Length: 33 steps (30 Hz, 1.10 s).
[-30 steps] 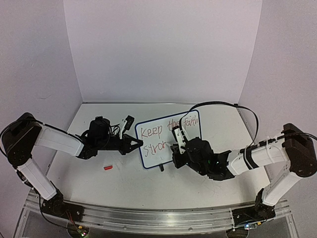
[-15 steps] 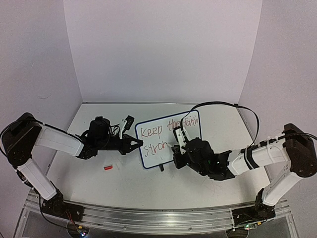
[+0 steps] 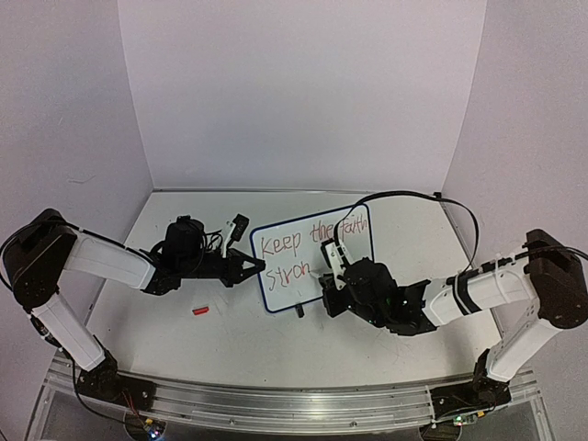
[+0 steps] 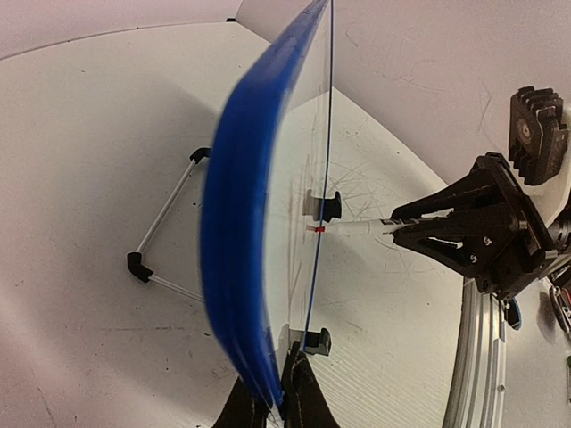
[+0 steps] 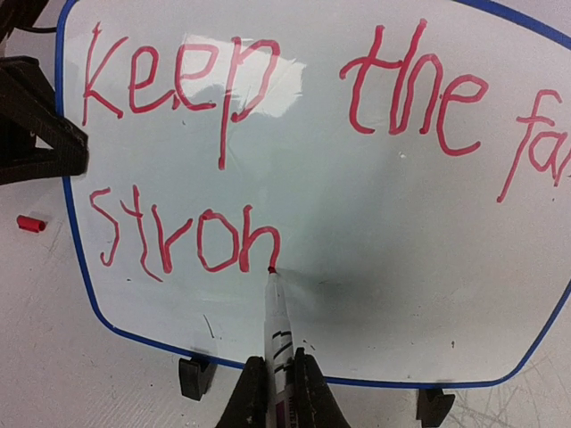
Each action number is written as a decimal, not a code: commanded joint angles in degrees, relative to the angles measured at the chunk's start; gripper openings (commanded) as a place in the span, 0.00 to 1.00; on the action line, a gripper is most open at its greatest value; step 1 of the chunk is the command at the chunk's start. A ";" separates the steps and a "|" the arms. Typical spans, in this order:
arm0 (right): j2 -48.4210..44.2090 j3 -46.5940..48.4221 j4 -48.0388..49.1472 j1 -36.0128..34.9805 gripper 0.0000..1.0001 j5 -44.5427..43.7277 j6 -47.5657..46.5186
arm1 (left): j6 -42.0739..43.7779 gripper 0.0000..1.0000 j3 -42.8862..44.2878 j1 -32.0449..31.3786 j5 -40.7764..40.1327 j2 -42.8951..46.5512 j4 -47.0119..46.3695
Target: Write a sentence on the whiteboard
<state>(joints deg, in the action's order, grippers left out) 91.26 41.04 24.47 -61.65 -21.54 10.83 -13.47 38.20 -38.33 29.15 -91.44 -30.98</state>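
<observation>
Right wrist view: our right tool [image 5: 274, 379] clamps the marker [image 5: 275, 308], its tip on the whiteboard [image 5: 401, 232] just right of the sentence [image 5: 223, 116]'s "Stron", with bare white beyond. Our left tool [image 4: 268, 406] pinches the board's left edge, mid-bench [image 3: 230, 340].

Overhead plus wrist close-ups, common whiteboard [image 3: 290, 292]

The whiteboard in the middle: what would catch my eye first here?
The red writing on the standing whiteboard at the centre: "Keep the faith" above an unfinished "Stron". The right hand holds a marker with its tip at the last letter, while the left hand pinches the board's left edge. A small red piece lies on the table left of the board.
</observation>
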 commanded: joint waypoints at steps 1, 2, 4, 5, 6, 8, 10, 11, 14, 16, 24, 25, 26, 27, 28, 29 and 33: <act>-1.13 0.68 -0.50 0.56 0.00 -1.18 -0.14 | 4.08 0.00 -0.77 1.32 -9.67 0.18 4.54; -1.63 0.67 -0.16 0.56 0.00 -1.57 -0.29 | 4.07 0.00 -0.82 1.32 -9.75 0.25 4.51; -3.62 -0.30 1.54 0.53 0.00 -1.52 -0.55 | 4.11 0.00 -0.98 1.32 -9.97 0.39 4.53; -5.58 -1.09 2.48 0.55 0.00 -1.38 -0.90 | 4.15 0.00 -1.02 1.32 -10.07 0.40 4.53; -7.14 -1.97 3.13 0.57 0.00 -1.67 -0.82 | 4.15 0.00 -1.02 1.32 -10.11 0.40 4.53; -8.94 -3.09 3.67 0.95 0.00 -2.37 -0.93 | 4.16 0.00 -0.93 1.32 -10.13 0.35 4.53; -8.44 -3.30 3.50 1.72 0.00 -2.20 -1.00 | 4.16 0.00 -0.81 1.32 -10.01 0.22 4.65; -7.89 -3.22 3.50 2.12 0.00 -1.87 -0.85 | 4.10 0.00 -0.72 1.32 -9.95 0.14 4.63; -6.85 -2.40 3.66 2.36 0.00 -1.12 -0.83 | 3.99 0.00 -0.65 1.32 -9.81 0.10 4.70; -6.18 -1.75 3.80 2.34 0.00 -1.06 -1.23 | 3.98 0.00 -0.83 1.32 -10.00 0.29 4.72; -4.16 -0.92 3.99 2.40 0.00 0.25 -1.31 | 4.14 0.00 -0.87 1.32 -9.90 0.38 4.77; -4.03 -0.83 3.99 2.37 0.00 0.21 -1.28 | 4.20 0.00 -0.80 1.32 -9.90 0.42 4.78; -3.80 -0.72 3.96 2.35 0.00 0.14 -1.28 | 4.24 0.00 -0.79 1.32 -9.88 0.48 4.79; -3.49 -0.57 3.88 2.35 0.00 0.01 -1.29 | 4.25 0.00 -0.80 1.32 -9.85 0.53 4.79; -3.24 -0.39 3.79 2.35 0.00 -0.22 -1.26 | 4.25 0.00 -0.76 1.32 -9.83 0.59 4.79; -2.92 -0.24 3.77 2.37 0.00 -0.45 -1.13 | 4.25 0.00 -0.75 1.32 -9.81 0.64 4.79; -2.47 0.12 3.81 2.39 0.00 -1.80 -0.60 | 4.33 0.00 -0.84 1.32 -9.90 0.85 4.88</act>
<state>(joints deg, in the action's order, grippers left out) 88.12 38.62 26.87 -59.29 -21.51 9.96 -13.35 38.17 -38.35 29.19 -91.18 -30.79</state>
